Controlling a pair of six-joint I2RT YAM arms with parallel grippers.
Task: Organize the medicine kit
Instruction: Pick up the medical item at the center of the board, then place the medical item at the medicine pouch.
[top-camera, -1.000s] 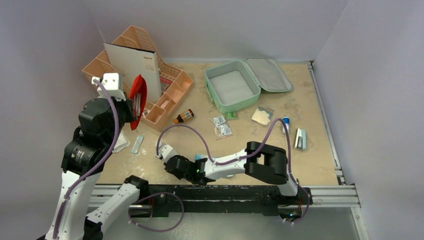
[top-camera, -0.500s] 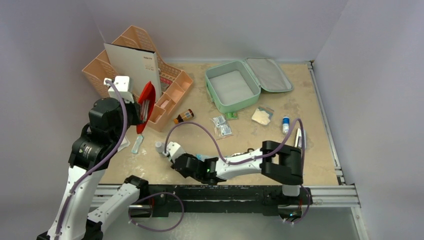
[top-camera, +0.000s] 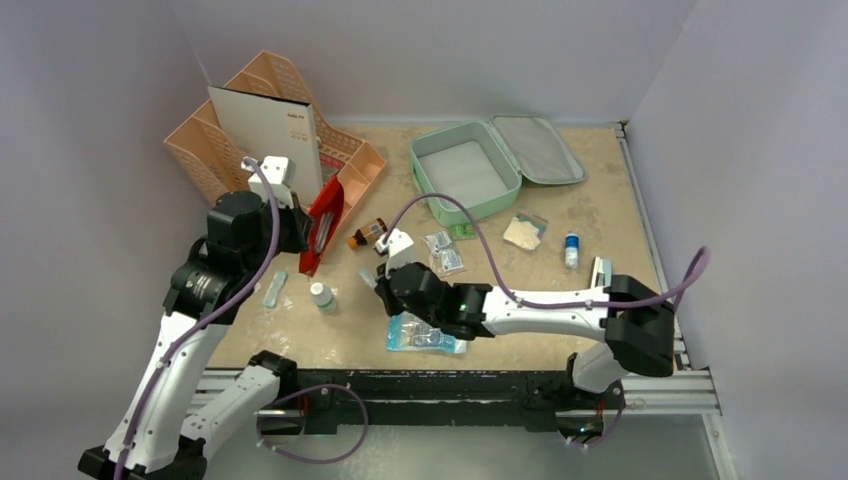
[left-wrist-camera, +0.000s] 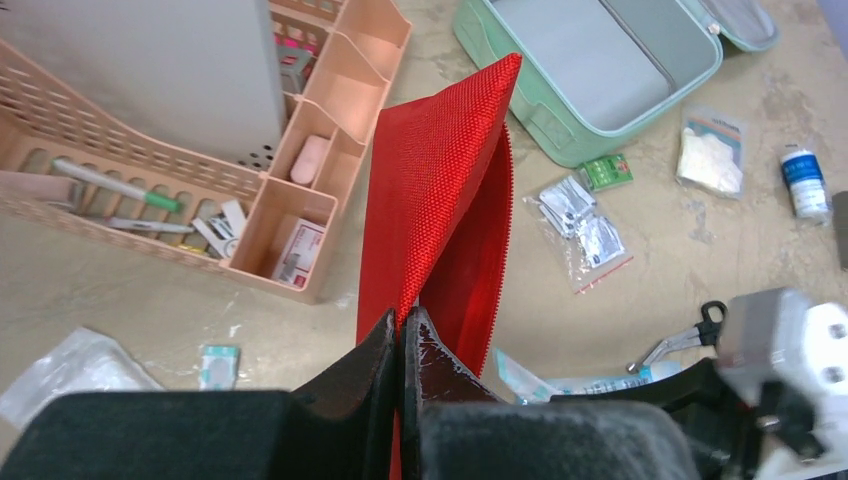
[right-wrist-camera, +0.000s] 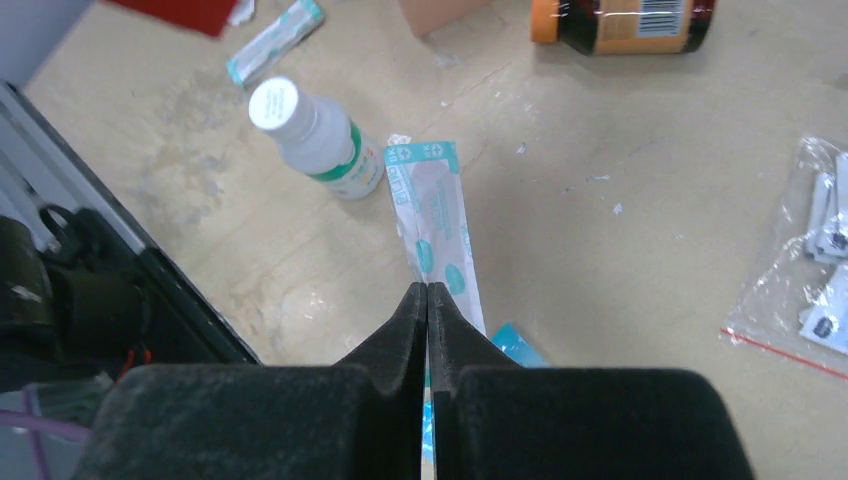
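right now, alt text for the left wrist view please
The left pincer is shut on a red pouch held upright over the table. Behind it sit a peach organizer, left, and the open medicine kit, right, with small packets scattered nearby.

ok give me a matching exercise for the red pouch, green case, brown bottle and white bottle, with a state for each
1 red pouch
2 green case
3 brown bottle
4 white bottle

a standing upright
b pinched in the left gripper
c lying on its side
d lid open

Pairs: 1-b, 2-d, 3-c, 4-a
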